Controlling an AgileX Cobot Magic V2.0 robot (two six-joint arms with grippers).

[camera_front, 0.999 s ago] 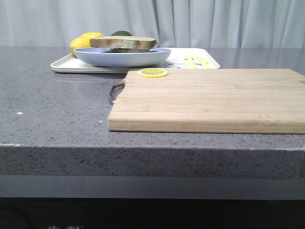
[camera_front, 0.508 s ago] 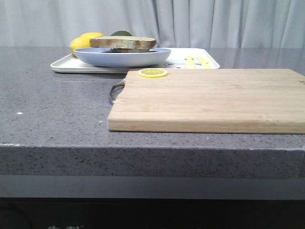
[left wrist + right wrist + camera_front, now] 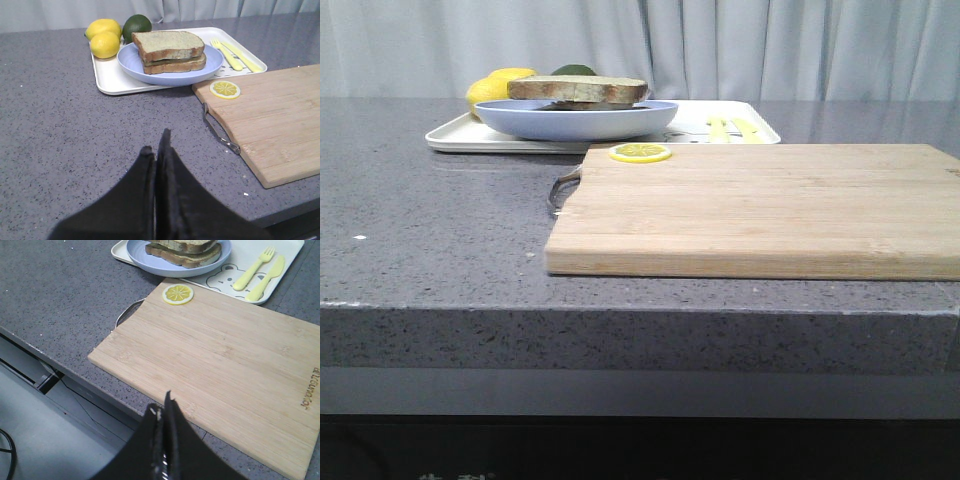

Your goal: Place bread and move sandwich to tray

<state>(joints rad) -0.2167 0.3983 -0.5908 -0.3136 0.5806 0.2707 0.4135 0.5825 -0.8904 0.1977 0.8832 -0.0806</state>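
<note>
The sandwich (image 3: 170, 52) lies on a pale blue plate (image 3: 130, 67) that stands on the white tray (image 3: 107, 82) at the back left of the counter. Its top slice, the bread (image 3: 167, 42), has a pale greenish face and brown crust. The dark greenish filling shows between the slices. The sandwich also shows in the front view (image 3: 578, 90) and the right wrist view (image 3: 185, 250). My left gripper (image 3: 157, 147) is shut and empty, above bare counter well short of the tray. My right gripper (image 3: 162, 407) is shut and empty, at the counter's front edge by the cutting board.
A wooden cutting board (image 3: 760, 205) with a metal handle (image 3: 220, 132) lies at the front right, a lemon slice (image 3: 641, 152) on its far left corner. Two lemons (image 3: 104, 37) and a dark green fruit (image 3: 136, 24) sit on the tray, with a yellow fork and knife (image 3: 257, 270).
</note>
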